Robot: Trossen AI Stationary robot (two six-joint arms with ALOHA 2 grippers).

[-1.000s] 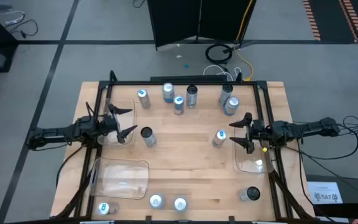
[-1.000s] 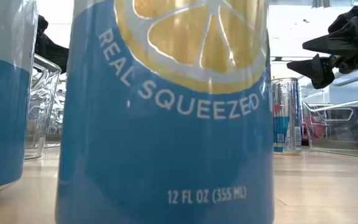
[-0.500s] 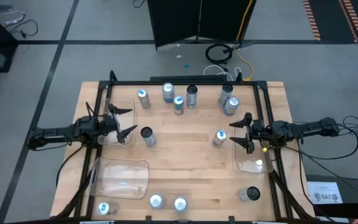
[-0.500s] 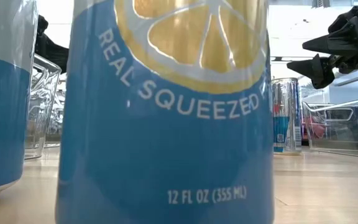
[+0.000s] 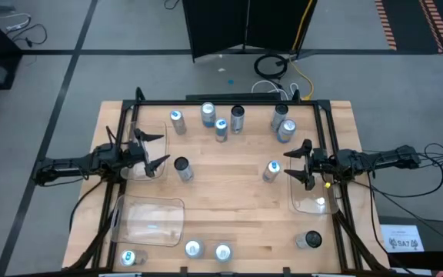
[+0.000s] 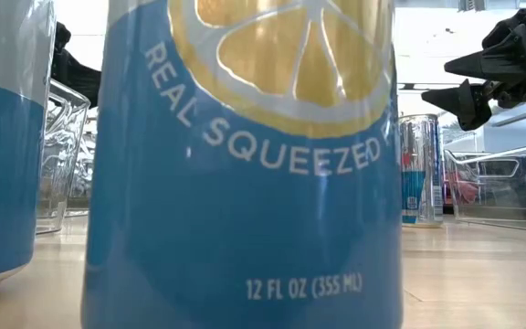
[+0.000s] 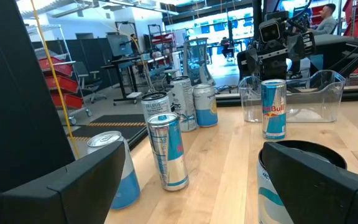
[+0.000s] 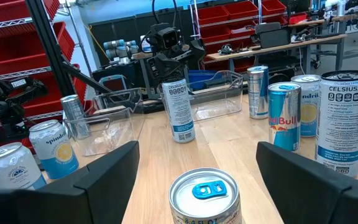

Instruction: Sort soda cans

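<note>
Soda cans stand upright on the wooden table. Several cluster along the far edge (image 5: 221,121); a dark-topped can (image 5: 182,168) and a blue-tabbed can (image 5: 271,171) stand mid-table. Others line the near edge (image 5: 193,248), and one of these, blue with a lemon (image 6: 245,164), fills the low view. My left gripper (image 5: 157,151) hovers open above the left clear tray (image 5: 146,132), with the dark-topped can (image 7: 284,186) just ahead of its near finger. My right gripper (image 5: 293,165) is open at the right tray's corner, and the blue-tabbed can (image 8: 204,190) stands just ahead of its fingers, untouched.
A second clear tray (image 5: 151,219) lies at the near left, and the right tray (image 5: 314,196) sits under my right wrist. A dark can (image 5: 308,241) stands at the near right. A black frame (image 5: 229,103) rims the table. Bare wood lies mid-table (image 5: 229,192).
</note>
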